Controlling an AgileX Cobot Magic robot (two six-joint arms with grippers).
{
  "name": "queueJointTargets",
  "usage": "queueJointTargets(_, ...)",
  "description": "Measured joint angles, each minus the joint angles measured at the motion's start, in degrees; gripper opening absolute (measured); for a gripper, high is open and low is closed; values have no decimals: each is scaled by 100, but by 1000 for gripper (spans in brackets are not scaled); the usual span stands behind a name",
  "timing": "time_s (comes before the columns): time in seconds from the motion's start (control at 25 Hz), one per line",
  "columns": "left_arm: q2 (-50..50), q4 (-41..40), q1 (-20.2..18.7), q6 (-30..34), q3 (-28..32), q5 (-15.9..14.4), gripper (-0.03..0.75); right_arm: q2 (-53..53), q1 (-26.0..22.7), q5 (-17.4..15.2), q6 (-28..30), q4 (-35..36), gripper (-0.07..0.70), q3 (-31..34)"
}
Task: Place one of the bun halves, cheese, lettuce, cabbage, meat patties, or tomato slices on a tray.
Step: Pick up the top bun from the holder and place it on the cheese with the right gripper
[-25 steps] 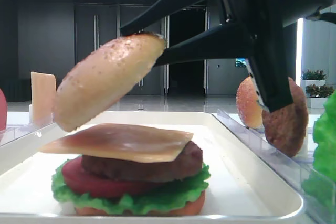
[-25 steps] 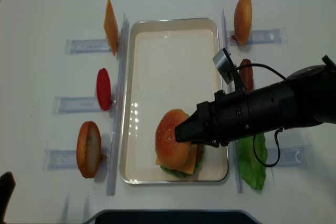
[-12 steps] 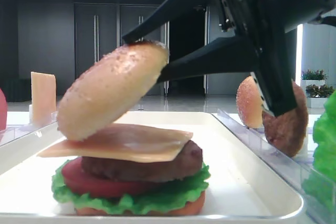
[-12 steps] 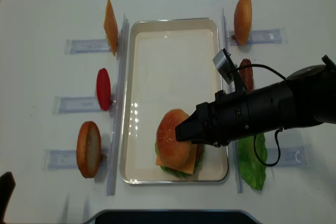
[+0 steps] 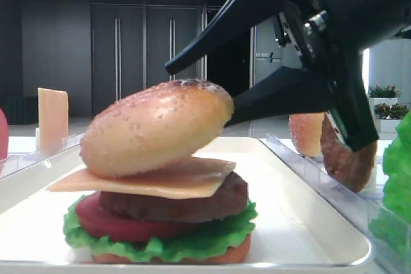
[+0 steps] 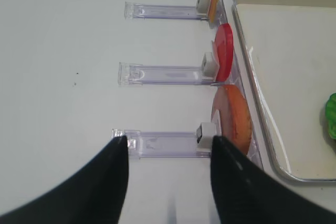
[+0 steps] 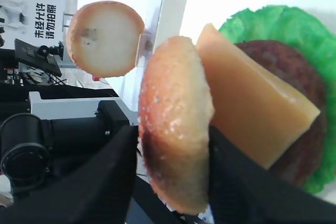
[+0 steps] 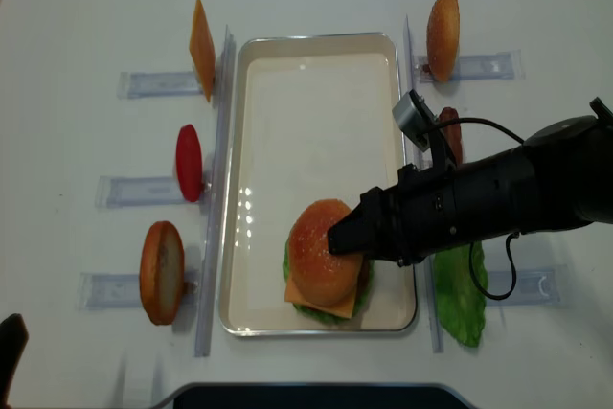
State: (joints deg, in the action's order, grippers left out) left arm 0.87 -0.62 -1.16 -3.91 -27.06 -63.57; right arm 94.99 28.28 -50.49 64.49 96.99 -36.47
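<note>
A stack stands at the near end of the white tray (image 8: 306, 122): bottom bun, lettuce (image 5: 192, 242), tomato slice (image 5: 96, 219), meat patty (image 5: 212, 203), cheese (image 5: 186, 181). The sesame bun top (image 5: 154, 126) lies on the cheese, slightly tilted. My right gripper (image 5: 200, 94) straddles the bun from the right and is open. Its upper finger is clear of the crust and its lower finger sits at the bun's edge. In the right wrist view the bun top (image 7: 176, 119) stands between the fingers, with a thin gap on one side. My left gripper (image 6: 168, 140) is open over the table, holding nothing.
Clear racks flank the tray. On the left stand a cheese slice (image 8: 201, 37), a tomato slice (image 8: 189, 162) and a bun half (image 8: 161, 272). On the right stand an orange bun half (image 8: 442, 24), a patty (image 8: 448, 136) and lettuce (image 8: 462, 294). The right arm lies across the right racks.
The bun top has come down from a steep tilt in the air onto the cheese. The right jaws have spread apart and let go of it.
</note>
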Motion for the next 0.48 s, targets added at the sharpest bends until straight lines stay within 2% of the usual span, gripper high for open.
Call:
queueJointTargets(0.24, 0, 0, 0, 0, 0, 0, 391, 0, -188, 18, -83, -277, 451, 0)
queueJointTargets(0.48, 0, 0, 0, 0, 0, 0, 391, -308, -427, 109, -141, -746, 496, 0)
